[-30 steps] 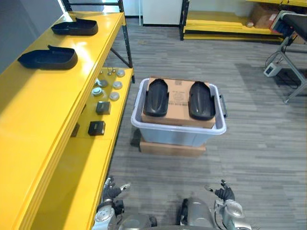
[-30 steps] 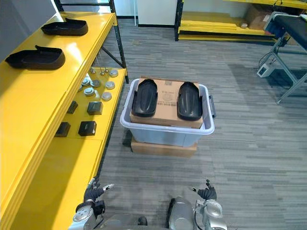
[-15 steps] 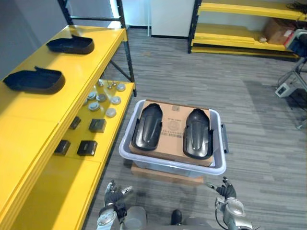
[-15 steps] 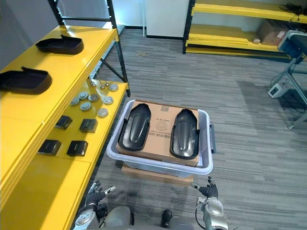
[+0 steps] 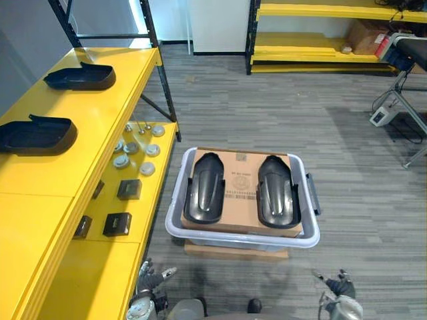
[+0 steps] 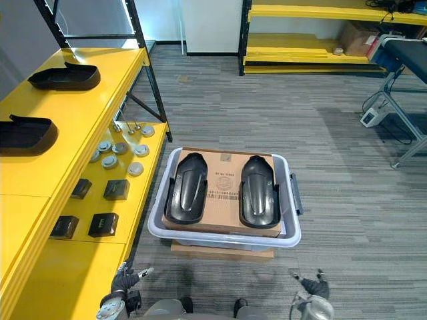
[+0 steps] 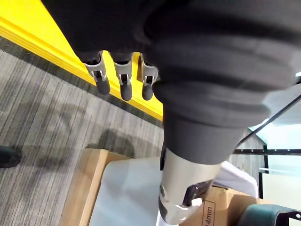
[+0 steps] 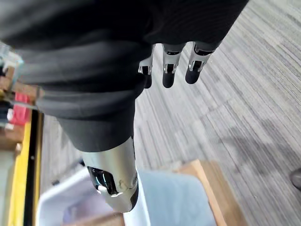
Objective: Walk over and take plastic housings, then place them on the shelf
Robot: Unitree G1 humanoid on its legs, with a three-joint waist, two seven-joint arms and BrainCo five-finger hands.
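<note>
Viewpoint has shifted since the earlier frames, a camera move and not the goods: the grey tote [image 5: 312, 233] now sits squarer and closer ahead, and both hands ride lower in frame. Two black plastic housings [image 5: 203, 189] lie side by side on a cardboard box [image 5: 241, 195] inside the tote, not yet touched. Left robot hand [image 5: 151, 279] hangs near the yellow shelf [image 5: 47, 187], fingers relaxed and straight, empty. Right robot hand [image 5: 341, 287] is over bare floor, likewise slack and empty. Shelved housings [image 5: 37, 135] already rest on the top tier, well apart from each other; small parts [image 5: 128, 189] sit on the lower tier. Risks, as I judge them: the left arm clipping the lower tier's edge on the reach; the feet nudging the tote; a glossy curved housing slipping from a shallow hold.
</note>
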